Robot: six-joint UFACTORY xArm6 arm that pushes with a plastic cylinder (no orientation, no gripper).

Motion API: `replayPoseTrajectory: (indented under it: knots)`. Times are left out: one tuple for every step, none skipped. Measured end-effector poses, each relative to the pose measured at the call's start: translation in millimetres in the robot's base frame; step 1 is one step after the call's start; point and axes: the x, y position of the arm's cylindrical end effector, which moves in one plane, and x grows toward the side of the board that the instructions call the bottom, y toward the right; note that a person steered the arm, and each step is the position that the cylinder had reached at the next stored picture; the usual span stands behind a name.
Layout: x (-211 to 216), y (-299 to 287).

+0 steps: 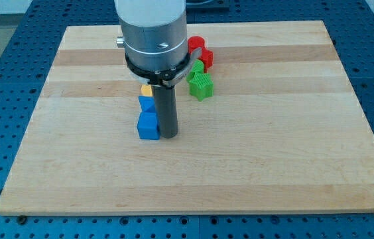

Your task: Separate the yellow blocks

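My tip (168, 136) rests on the board just to the right of a blue cube (148, 126), touching or almost touching it. A second blue block (146, 103) sits directly above the cube in the view. One yellow block (146, 89) shows only as a small corner above that blue block; the arm's body hides the rest. Any other yellow block is hidden behind the arm. A green star-like block (201, 85) lies to the right of the rod, with another green block (197, 67) above it.
Two red blocks (199, 48) sit near the view's top beside the arm's body. The wooden board (273, 146) lies on a blue perforated table (1, 79).
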Motion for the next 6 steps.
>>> replayPoseTrajectory:
  knots:
    - [0,0]
    - [-1,4]
    - [-29,12]
    - [-63,6]
    - [-87,-20]
    - [-122,-48]
